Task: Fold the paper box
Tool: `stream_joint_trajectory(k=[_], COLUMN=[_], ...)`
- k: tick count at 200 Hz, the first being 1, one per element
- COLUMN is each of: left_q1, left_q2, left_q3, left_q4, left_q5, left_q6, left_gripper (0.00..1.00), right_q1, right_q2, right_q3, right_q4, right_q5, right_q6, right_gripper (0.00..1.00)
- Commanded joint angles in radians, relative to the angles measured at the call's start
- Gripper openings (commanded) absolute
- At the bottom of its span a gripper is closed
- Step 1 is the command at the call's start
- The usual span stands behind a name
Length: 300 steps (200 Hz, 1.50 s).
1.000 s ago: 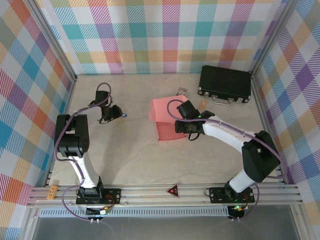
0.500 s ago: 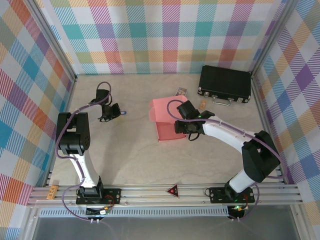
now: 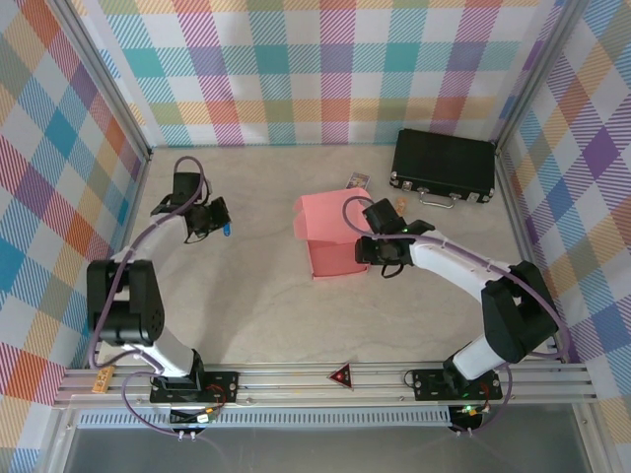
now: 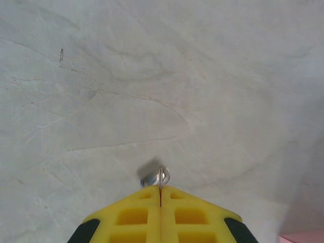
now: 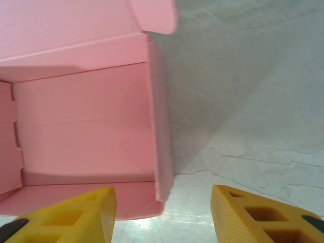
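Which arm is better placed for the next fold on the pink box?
Right, probably: the right gripper is open, right at the paper box side wall. The left gripper is shut, well away over bare table.

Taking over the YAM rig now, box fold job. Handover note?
Left gripper: shut, over bare table well left of the box; small shiny bit at its tips, can't tell what it is.
Right gripper: open, fingers either side of the paper box right wall, not clamped.
Done: walls stand, tray formed.
Left: lid panel is open at the back; fold it over and tuck.
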Motion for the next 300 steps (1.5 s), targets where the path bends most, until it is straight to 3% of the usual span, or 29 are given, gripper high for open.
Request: stream_joint_trajectory(k=[1,36,76,145,213,300], left_q1=[-0.021,-0.104,-0.301,-0.566,-0.627,-0.627], left_q2=[-0.115,-0.256,-0.348,-0.224,-0.002,0.218], left_q3=[-0.048,-0.041,-0.041,0.017,0.104,0.163], left_q4=[-0.084,-0.184,-0.222,-0.109,-0.018,0.049], left_q5=[0.022,0.053,-0.023,0.032,0.078,0.065], left_q6=[-0.032,-0.045,-0.1,-0.132,-0.114,-0.116], left_gripper=[0.0,0.0,0.0,0.0,0.0,0.0], right_q1=[-0.035,-0.089,-0.101,-0.085,-0.049,-0.048], right_q2=[-0.029,-0.019,0.052,0.12,0.141,0.04], right_q3=[-0.029,-0.071,-0.071,-0.09,-0.085,-0.092], right_q4=[0.039,0.067,0.092,0.176,0.202,0.137], right_q5=[-0.064,-0.046,-0.065,-0.192,-0.227,-0.109], right_q6=[-0.001,0.028,0.041,0.05,0.06,0.045], right_gripper=[0.49,0.42,0.35,0.34,0.34,0.37])
